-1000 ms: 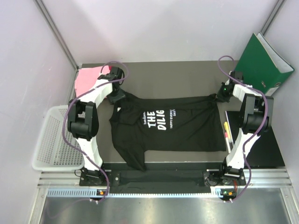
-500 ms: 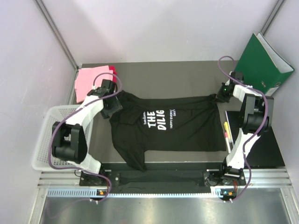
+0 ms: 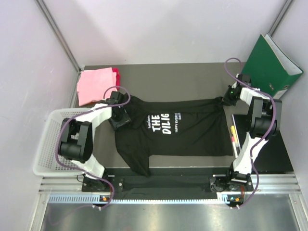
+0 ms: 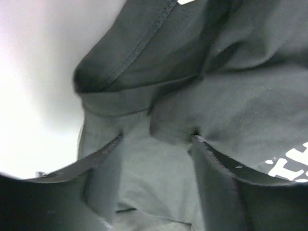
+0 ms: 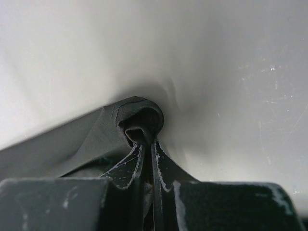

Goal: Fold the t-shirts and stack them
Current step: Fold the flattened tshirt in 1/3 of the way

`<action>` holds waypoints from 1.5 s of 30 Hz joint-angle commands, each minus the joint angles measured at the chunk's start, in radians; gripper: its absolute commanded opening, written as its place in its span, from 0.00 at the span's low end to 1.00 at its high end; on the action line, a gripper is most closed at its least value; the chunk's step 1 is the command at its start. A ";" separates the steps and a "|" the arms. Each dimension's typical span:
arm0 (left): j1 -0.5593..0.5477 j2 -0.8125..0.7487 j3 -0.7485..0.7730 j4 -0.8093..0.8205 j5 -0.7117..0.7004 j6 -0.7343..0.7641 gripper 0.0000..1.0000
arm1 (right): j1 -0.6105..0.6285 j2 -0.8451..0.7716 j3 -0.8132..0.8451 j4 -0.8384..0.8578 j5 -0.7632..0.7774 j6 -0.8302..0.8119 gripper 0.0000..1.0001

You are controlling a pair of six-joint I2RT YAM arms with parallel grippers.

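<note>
Across the middle of the dark table, the black t-shirt lies with its far side folded over the front, lettering up. At the far left corner the light pink shirt sits folded, with the darker pink-red shirt showing at its right edge. Two seem done and one remains. The right gripper is clamped on the black shirt's far hem corner. The left gripper stands parted over its shoulder, gripping nothing.

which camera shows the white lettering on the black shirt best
Top external: much of the lettering on the black shirt lies flat and readable. Left wrist catches only a scrap of it at its lower right; right wrist shows just pinched black cloth, no lettering.
</note>
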 commanded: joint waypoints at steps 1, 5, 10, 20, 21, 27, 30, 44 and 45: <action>-0.007 0.054 0.055 0.069 0.006 0.000 0.58 | -0.013 -0.026 -0.007 0.035 -0.007 -0.001 0.05; -0.009 0.105 0.111 0.069 0.006 0.011 0.33 | -0.015 -0.023 -0.010 0.032 -0.007 -0.004 0.05; -0.009 0.091 0.147 0.046 -0.005 0.012 0.05 | -0.015 -0.024 -0.011 0.029 -0.011 -0.003 0.06; -0.009 -0.024 0.164 -0.070 -0.008 0.023 0.00 | -0.013 -0.009 -0.002 0.030 -0.018 -0.004 0.06; -0.007 -0.042 0.164 -0.081 -0.010 0.023 0.00 | -0.015 -0.007 -0.002 0.029 -0.018 -0.004 0.06; -0.009 -0.090 0.211 -0.207 0.036 0.051 0.00 | -0.013 -0.003 -0.010 0.033 -0.027 -0.007 0.06; -0.011 -0.075 0.225 -0.266 0.099 0.065 0.00 | -0.013 -0.003 -0.015 0.036 -0.028 -0.009 0.06; -0.067 -0.142 0.056 -0.398 0.001 -0.034 0.00 | -0.013 0.003 -0.011 0.039 -0.033 -0.009 0.06; -0.067 -0.140 0.055 -0.409 -0.005 -0.038 0.00 | -0.013 0.003 -0.013 0.038 -0.033 -0.009 0.07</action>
